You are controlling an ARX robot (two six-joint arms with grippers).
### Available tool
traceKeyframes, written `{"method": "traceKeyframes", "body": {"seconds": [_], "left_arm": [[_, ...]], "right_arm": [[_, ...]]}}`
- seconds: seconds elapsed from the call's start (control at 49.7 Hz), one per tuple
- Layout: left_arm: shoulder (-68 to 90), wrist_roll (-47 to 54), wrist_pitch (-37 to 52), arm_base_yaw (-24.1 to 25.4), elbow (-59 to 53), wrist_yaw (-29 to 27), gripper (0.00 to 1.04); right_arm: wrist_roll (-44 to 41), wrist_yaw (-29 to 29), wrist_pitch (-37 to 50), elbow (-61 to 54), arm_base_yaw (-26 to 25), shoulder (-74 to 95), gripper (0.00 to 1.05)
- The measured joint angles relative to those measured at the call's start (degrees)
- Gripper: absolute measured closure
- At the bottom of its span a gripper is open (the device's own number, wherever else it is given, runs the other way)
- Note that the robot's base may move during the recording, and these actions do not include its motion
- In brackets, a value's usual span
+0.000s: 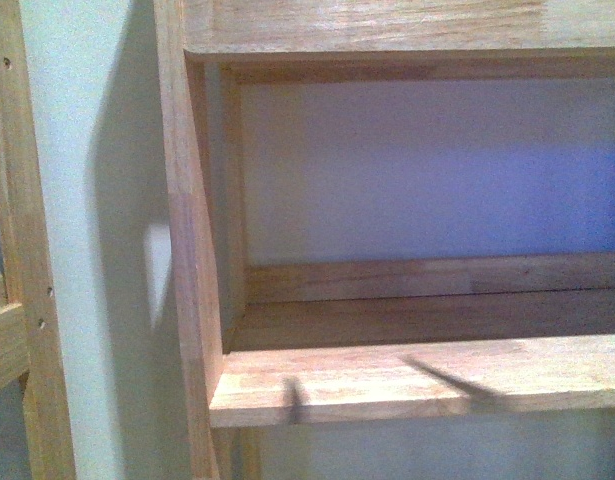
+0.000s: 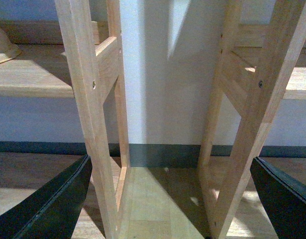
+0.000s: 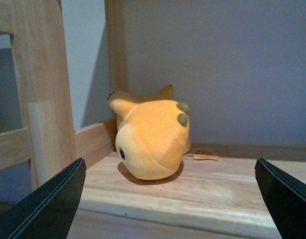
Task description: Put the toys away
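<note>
A wooden shelf unit [image 1: 407,385] fills most of the front view, its pale board running across the lower right of the frame and its upright side panel [image 1: 192,250] rising left of centre; behind it stands a plain white wall [image 1: 97,200], and the edge of a second wooden frame [image 1: 17,250] shows at the far left; neither arm appears in this view.

In the left wrist view, two wooden uprights [image 2: 90,124] stand to either side of the centre, with a dark baseboard [image 2: 162,154] along the foot of the wall and a wood floor [image 2: 153,204] below; a pale rounded object [image 2: 3,47], cut off by the frame, rests on a shelf at the upper left; the left gripper [image 2: 170,199] has its dark fingers [image 2: 48,204] spread wide in the lower corners, with nothing between them.

In the right wrist view, the orange-yellow plush animal [image 3: 153,137] lies on a shelf board [image 3: 217,191] at the centre of the frame, near the shelf's back left corner, its cream part towards the camera; a small orange tag [image 3: 205,157] lies just beside it; the right gripper [image 3: 172,204] is likewise wide open and empty, well short of the toy.
</note>
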Motion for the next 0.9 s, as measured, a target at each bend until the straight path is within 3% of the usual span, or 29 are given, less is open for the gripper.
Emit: {"method": "traceKeyframes", "body": {"seconds": [0.181, 0.382, 0.563, 0.905], "left_arm": [[0.00, 0.00, 0.00, 0.00, 0.00, 0.00, 0.06], [0.00, 0.00, 0.00, 0.00, 0.00, 0.00, 0.06], [0.00, 0.00, 0.00, 0.00, 0.00, 0.00, 0.06], [0.00, 0.00, 0.00, 0.00, 0.00, 0.00, 0.06]], "right_arm": [[-4.33, 5.53, 5.40, -20.13, 2.34, -17.64, 0.00], [-7.39, 9.57, 6.14, -33.97, 2.14, -29.81, 0.00], [-4.68, 9.94, 6.95, -49.35, -3.41, -40.96, 0.00], [-2.25, 16.66, 11.26, -69.81, -0.92, -50.86, 0.00]]}}
